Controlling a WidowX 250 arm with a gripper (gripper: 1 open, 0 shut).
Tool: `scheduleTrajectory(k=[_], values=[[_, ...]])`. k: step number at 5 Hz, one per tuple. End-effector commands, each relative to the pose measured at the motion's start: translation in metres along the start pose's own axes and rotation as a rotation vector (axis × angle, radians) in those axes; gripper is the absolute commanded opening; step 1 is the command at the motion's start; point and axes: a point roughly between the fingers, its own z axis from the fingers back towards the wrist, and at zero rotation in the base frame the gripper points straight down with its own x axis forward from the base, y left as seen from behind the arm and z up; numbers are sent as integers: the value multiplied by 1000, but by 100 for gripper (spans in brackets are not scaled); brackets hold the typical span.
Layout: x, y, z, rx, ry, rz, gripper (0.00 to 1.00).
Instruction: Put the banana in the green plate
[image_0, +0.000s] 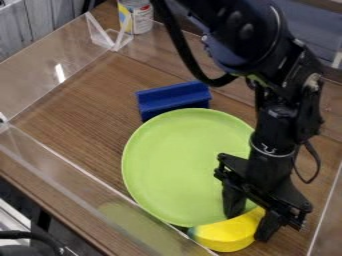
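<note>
The yellow banana (225, 235) lies on the wooden table at the bottom right, just off the front right rim of the green plate (181, 160). My gripper (255, 217) points straight down onto it, its black fingers closed against the banana's upper right part, which they hide. The banana rests low on the table, touching or nearly touching the plate's rim.
A blue rectangular block (174, 97) lies just behind the plate. Clear plastic walls (60, 165) fence the table on the left and front. A white bottle (134, 14) and a clear stand (107, 35) sit at the far back.
</note>
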Motion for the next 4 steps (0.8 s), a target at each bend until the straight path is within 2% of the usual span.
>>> scheduleTrajectory(k=[1,4], values=[[3,2,9,-11,-33,6,100],[3,3,11,-15,-31,12,100]])
